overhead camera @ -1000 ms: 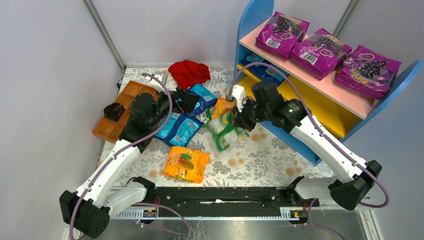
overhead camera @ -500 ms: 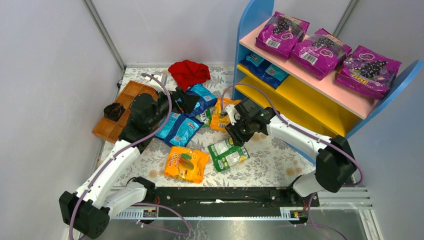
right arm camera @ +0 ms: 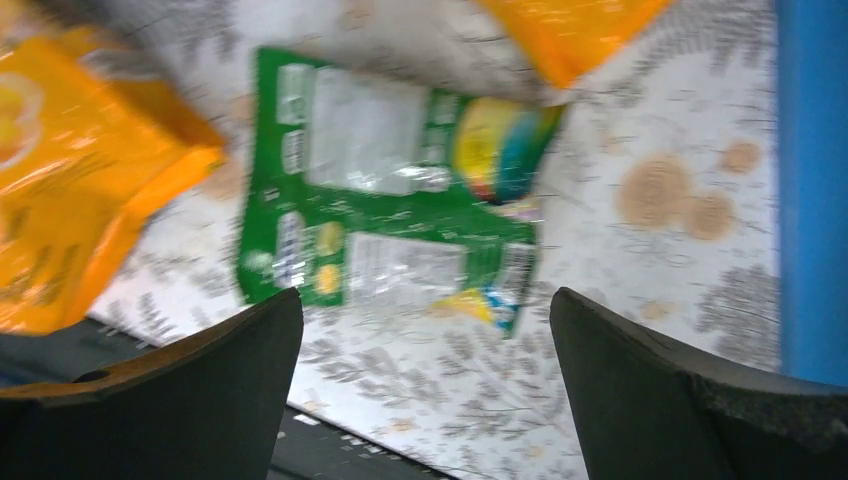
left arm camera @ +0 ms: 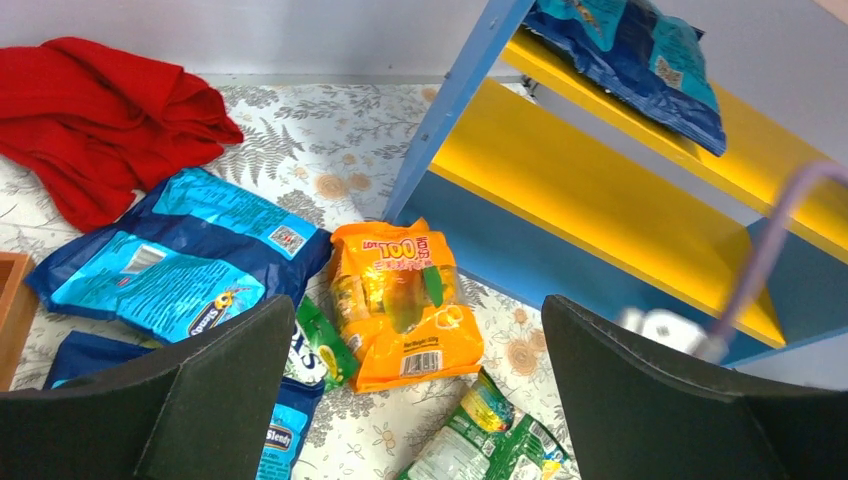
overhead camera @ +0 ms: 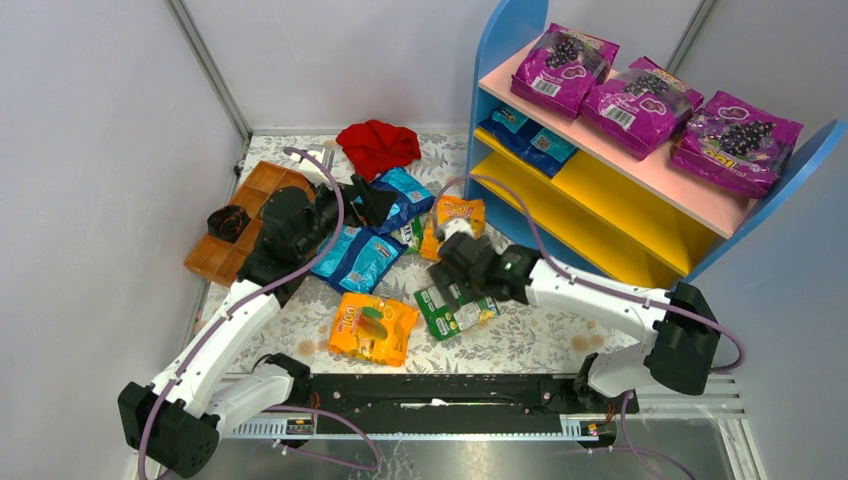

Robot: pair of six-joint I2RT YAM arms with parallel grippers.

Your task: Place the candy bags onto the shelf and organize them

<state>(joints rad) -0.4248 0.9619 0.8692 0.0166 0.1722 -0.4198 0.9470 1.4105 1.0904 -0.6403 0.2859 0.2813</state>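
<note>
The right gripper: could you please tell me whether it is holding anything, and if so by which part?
Nothing is held. The right gripper stands wide open above the green candy bag, which lies flat on the table below it.

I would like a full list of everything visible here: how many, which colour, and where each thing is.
table: one, flowered cover.
shelf: one, blue sides, pink top, yellow lower boards; right rear.
magenta bags: three, on the pink top.
blue bags: three; one on the upper yellow board, others mid-table.
orange bags: two; one near the front, one by the shelf's foot.
green bags: two; one near the front, one partly hidden among other bags.
red cloth: one, at the back.
wooden tray: one, brown, left side, holding a dark object.
left gripper: open, above the blue bags.
right gripper: open, above a green bag.
</note>
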